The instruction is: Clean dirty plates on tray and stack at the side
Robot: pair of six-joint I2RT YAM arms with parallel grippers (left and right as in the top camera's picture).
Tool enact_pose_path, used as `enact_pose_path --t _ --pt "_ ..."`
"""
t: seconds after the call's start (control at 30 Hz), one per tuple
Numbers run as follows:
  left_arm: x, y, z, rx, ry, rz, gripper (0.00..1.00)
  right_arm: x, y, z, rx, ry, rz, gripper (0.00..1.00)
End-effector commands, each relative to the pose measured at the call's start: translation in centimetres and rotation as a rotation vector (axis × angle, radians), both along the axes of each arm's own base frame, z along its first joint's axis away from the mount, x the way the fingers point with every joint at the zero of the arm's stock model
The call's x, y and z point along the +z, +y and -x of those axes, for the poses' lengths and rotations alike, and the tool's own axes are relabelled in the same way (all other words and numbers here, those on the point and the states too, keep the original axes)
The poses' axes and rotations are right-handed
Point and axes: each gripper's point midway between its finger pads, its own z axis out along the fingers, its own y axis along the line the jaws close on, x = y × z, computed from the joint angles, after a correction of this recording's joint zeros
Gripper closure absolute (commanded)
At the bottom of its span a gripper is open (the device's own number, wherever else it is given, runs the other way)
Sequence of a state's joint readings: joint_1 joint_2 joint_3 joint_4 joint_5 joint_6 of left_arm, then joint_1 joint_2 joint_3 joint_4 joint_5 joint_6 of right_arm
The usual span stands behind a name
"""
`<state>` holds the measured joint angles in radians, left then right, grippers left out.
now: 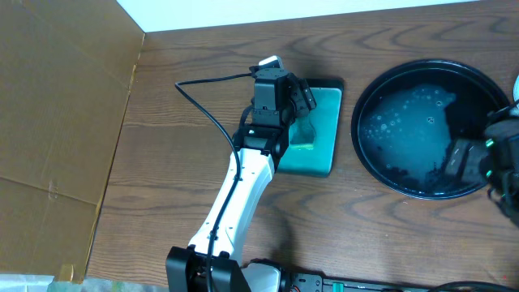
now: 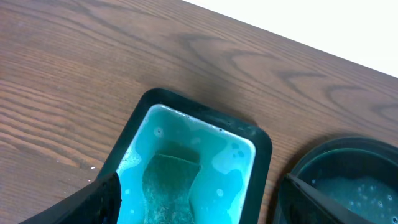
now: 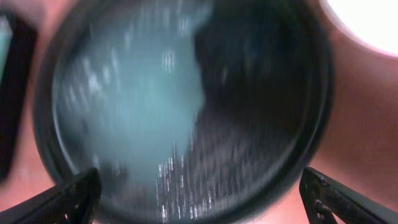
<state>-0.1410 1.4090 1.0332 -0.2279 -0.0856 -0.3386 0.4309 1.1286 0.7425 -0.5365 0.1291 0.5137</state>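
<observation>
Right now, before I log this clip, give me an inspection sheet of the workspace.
Surface: brown wood table.
Job's things: round black tray, wet and soapy, no plate on it; white plate edge beyond it, mostly cut off.
Clutter: rectangular dish of teal water, apparently a sponge in it.
Grippers: left gripper open above the dish; right gripper open above the tray; both empty.
Cables: black cable looping to the left arm.
Surroundings: cardboard on the left.

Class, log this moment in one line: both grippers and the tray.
left gripper: open, above teal rectangular dish | right gripper: open, above black tray | black tray: foamy water inside
</observation>
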Motion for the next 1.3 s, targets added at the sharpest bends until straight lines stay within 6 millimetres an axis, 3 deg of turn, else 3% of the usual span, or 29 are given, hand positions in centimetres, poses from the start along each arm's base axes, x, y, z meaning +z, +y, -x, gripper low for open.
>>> enact_pose_path --t 0.0,0.37,0.67,1.07,1.27 --pt "0.2 0.2 -0.2 0.004 -0.005 -0.015 0.19 -1.3 0.4 1.6 0.049 0.048 0.062 0.01" --pt "0.2 0.2 -0.2 0.004 -0.005 -0.015 0.19 -1.1 1.0 1.5 0.178 0.022 0.123 0.01" --pt "0.2 0.2 -0.2 0.004 -0.005 -0.015 0.19 -0.2 -0.6 2.0 0.165 -0.071 0.149 0.01" --pt "0.2 0.2 -0.2 0.004 -0.005 -0.015 0.19 -2.1 -5.3 2.4 0.037 -0.518 -0.02 0.01" --pt "0.2 0.2 -0.2 0.004 -0.005 -0.014 0.19 -0.2 -6.6 2.8 0.029 -0.682 0.014 0.01"
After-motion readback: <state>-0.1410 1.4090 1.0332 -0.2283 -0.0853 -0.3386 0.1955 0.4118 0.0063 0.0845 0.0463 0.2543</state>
